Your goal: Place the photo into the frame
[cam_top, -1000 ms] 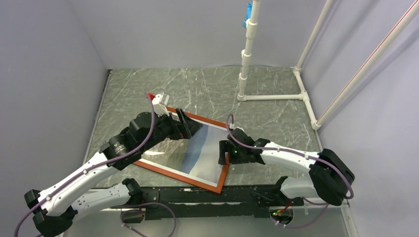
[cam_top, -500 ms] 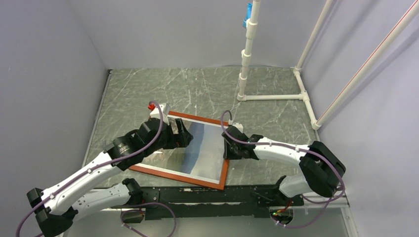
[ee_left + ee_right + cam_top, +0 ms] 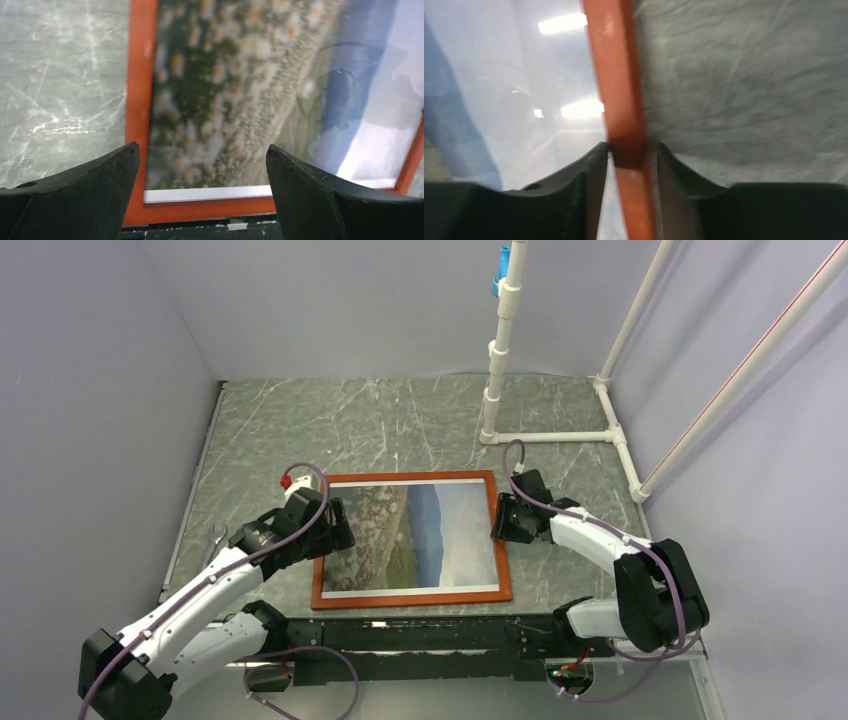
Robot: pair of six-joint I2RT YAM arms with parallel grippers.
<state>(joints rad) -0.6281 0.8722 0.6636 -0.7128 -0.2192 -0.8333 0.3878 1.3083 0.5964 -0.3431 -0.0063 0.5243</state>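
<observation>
Frame (image 3: 410,597) lowered flat, photo (image 3: 425,535) inside — right gripper (image 3: 626,149) opening around its rail, left gripper (image 3: 202,155) apart.

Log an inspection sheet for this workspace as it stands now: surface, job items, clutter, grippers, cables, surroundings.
Surface: dark marbled table; no spills seen.
Job's things: frame lies flat in front of the arms; photo shows inside it, behind the pane.
Clutter: one small metallic item near the table's left edge, too small to identify.
Grippers: left gripper open, over the frame's left side; right gripper opening around the frame's right rail.
Cables: purple cables run along both arms and loop at the wrists.
Surroundings: white pipe stand at the back right, blue clip on it; plain grey walls.
</observation>
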